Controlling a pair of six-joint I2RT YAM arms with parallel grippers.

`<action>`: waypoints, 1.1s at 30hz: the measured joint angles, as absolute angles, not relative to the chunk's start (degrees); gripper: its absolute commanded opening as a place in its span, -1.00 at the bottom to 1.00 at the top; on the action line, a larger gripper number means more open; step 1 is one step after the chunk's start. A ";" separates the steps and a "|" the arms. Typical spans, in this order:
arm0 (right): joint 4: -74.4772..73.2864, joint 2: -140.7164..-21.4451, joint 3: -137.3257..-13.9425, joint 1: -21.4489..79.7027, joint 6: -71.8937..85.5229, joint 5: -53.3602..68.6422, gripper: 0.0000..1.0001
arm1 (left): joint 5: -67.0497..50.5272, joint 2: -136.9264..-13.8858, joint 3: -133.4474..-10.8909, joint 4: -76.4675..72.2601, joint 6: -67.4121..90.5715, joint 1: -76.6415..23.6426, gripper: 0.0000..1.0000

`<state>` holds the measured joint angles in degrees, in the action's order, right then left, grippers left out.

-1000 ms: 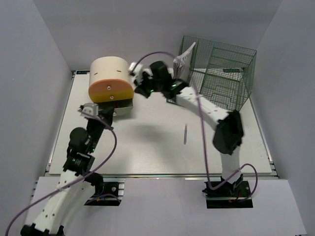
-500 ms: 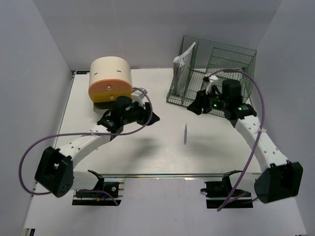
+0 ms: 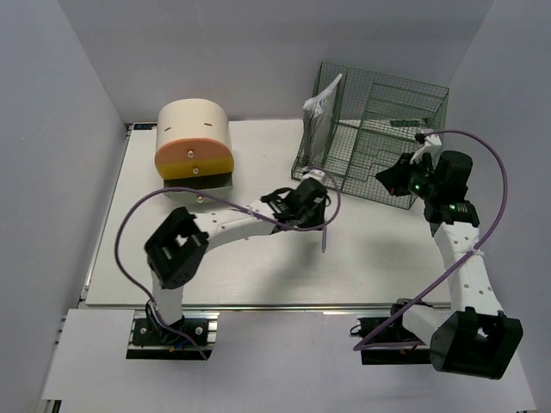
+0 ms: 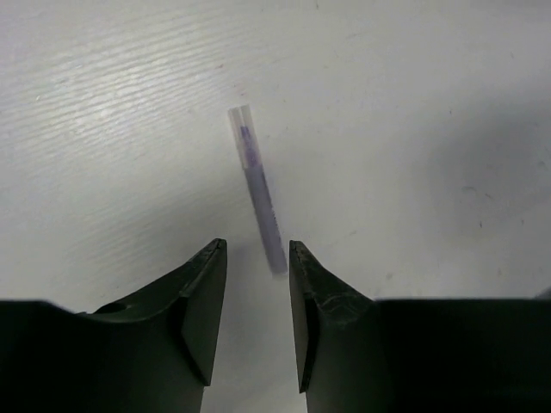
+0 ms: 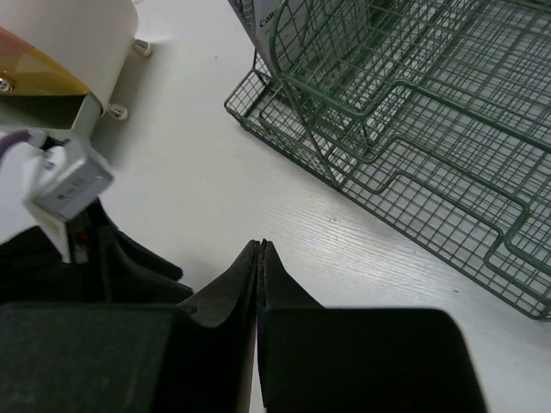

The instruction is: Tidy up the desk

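Left wrist: what we take for a pen [image 4: 256, 200] lies lengthwise just ahead of our released, nearer left pincer [image 4: 256, 248].

You've swung the left gripper [image 4: 256, 249] from the drawer box [image 3: 193, 138] out to the middle of the desk [image 3: 258, 271]; its parted jaws now frame the near end of the pen [image 4: 256, 194]. Your right gripper [image 5: 260, 248] has drawn back rightward, to the front of the green rack [image 3: 379, 129].
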<state>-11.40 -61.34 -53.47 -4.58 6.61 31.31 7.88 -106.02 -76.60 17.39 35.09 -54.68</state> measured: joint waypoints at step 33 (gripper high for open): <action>-8.82 -55.64 -51.59 -9.56 8.71 36.42 -1.00 | 21.04 -130.10 -101.47 34.30 33.87 -60.58 -0.20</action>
<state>-8.82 -55.64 -51.59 -9.56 8.71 36.42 21.04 -130.10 -101.47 34.30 33.87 -60.58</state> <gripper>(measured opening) 0.017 0.434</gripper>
